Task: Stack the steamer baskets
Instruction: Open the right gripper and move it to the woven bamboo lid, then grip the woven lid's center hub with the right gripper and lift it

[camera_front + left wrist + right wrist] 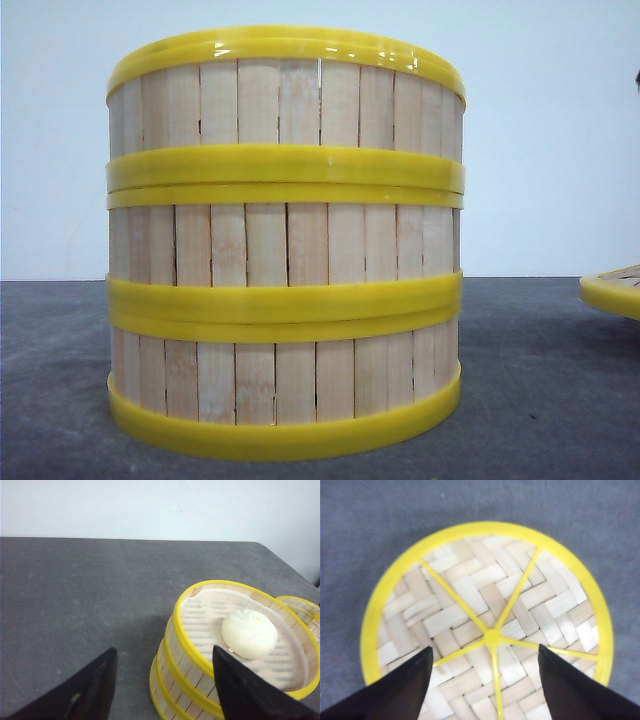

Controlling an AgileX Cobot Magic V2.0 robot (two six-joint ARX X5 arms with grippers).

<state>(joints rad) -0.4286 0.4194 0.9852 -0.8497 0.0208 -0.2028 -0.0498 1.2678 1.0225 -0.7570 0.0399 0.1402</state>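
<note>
**Lid next: centre over the hub, then grip**

Right gripper [482,680]: jaws spread wide, nothing between them, poised above woven lid [487,625]. Yellow hub [492,638] sits just off 12 o'clock from the gap between the fingers. Judged best to square up on the hub before closing, so the lid lifts level and not tipped.

Left gripper [162,687]: jaws likewise wide and empty, hanging near steamer baskets [235,645], which stand at its 3 o'clock. White bun [249,633] resting on the liner of the top basket.

Front view: three-tier stack [285,245] upright on grey table [60,380], tiers flush. Lid edge just visible at 3 o'clock, apart from stack. Worth keeping the left arm clear of the stack's top.
</note>
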